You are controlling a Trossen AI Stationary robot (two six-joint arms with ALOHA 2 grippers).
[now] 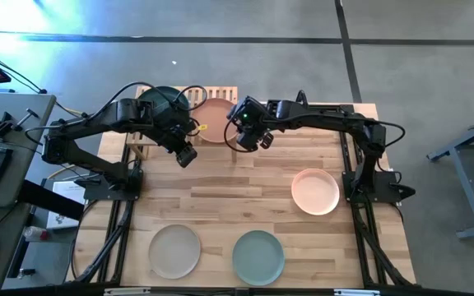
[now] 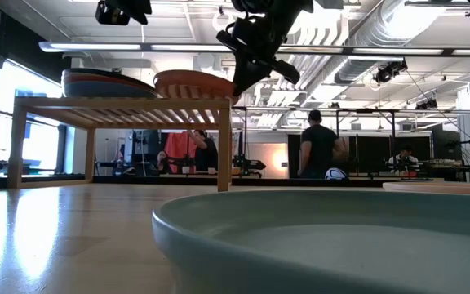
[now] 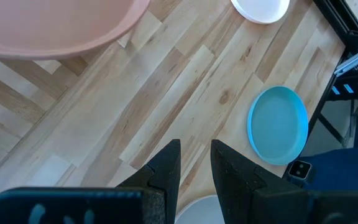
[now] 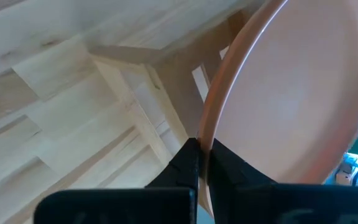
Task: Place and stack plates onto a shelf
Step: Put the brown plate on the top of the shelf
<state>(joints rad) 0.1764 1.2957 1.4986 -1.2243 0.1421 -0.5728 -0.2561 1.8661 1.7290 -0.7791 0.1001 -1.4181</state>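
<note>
The peach plate [image 1: 213,109] lies on the right half of the shelf [image 1: 222,92], its near rim pinched edge-on between the closed fingers of the right gripper [image 4: 201,149], which reaches in over the shelf's front rail. Beside it on the left half sits a stack with the teal plate [image 1: 164,99] on top. The left gripper [image 3: 195,163] hangs over the table just in front of the shelf, fingers nearly closed on nothing. Three plates wait on the table: pink [image 1: 315,191], sage [image 1: 258,256] and beige [image 1: 174,251]. These plates look rigid, shallow and matte, probably light to moderate in weight, and likely to chip if dropped. The thin raised rim is the only real handhold, so a firm pinch there seems right; held at one edge, a plate will tend to sag and could slip.
</note>
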